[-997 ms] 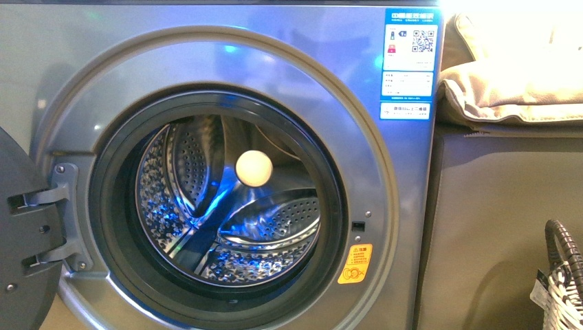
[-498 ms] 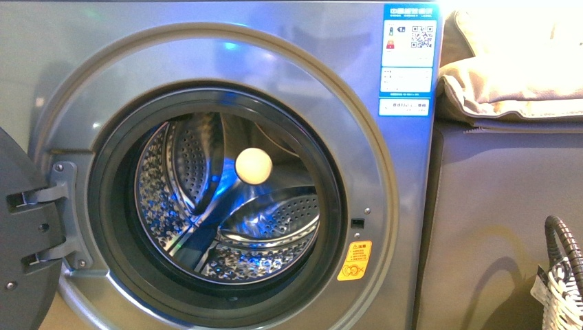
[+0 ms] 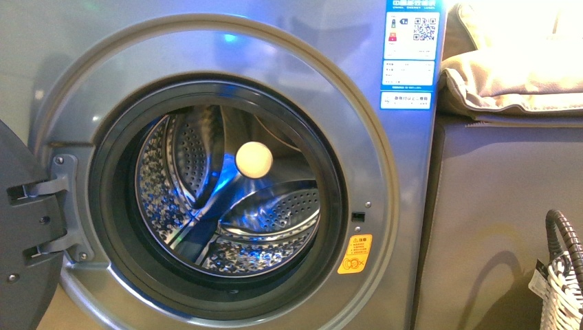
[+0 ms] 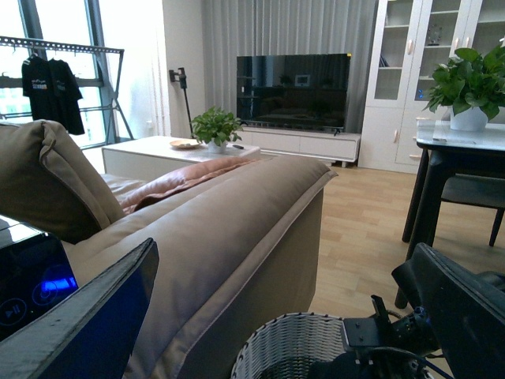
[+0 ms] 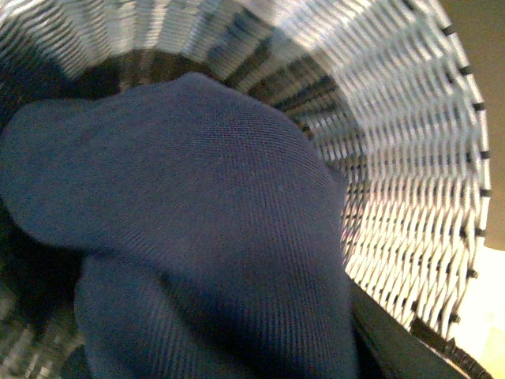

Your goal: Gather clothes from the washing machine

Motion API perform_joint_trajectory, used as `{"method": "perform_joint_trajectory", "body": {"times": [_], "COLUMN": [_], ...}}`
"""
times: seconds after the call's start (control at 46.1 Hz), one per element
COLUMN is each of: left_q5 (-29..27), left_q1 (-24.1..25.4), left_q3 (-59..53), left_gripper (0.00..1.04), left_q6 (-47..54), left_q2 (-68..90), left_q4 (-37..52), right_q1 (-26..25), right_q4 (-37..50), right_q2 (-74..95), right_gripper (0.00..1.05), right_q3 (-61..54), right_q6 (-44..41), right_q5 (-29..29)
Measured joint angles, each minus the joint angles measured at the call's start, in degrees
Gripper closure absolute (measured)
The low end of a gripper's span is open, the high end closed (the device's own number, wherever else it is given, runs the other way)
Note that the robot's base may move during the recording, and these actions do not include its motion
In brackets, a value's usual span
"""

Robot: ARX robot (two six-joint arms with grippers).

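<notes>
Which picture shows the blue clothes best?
The right wrist view: the blue clothes fill it, lying inside the woven basket. The front view shows only the washing machine with no clothes visible in its drum. The left wrist view shows none.

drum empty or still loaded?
Empty as far as visible: the washing machine door is open, bare perforated drum showing. The clothes sit in the woven basket.
</notes>
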Motion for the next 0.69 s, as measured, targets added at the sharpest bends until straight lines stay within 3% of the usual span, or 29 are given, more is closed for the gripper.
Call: {"method": "perform_joint_trajectory", "body": {"times": [0.195,0.368,0.498,0.693], "left_q5": [0.0,0.0,0.0,0.0], "left_q1": [0.0,0.0,0.0,0.0], "left_q3": [0.0,0.0,0.0,0.0], "left_gripper": [0.06,0.06,0.06,0.06], "left_q6": [0.0,0.0,0.0,0.0], "left_q2": [0.0,0.0,0.0,0.0], "left_q4": [0.0,0.0,0.0,0.0], "right_q1": [2.1,3.6,4.7,8.1], "right_q4": [18.3,30.1,39.4,51.3], "right_q2": [-2.3,-10.9,-19.3,-33.2], "right_gripper": [0.34,0.06,0.08,0.07], "right_q3": [-5.4,-11.7,-18.3,-30.4], "right_q6": [19.3,36.6,48.7,63.1], "right_q5": [-7.0,-13.8,-15.1,-12.6]}}
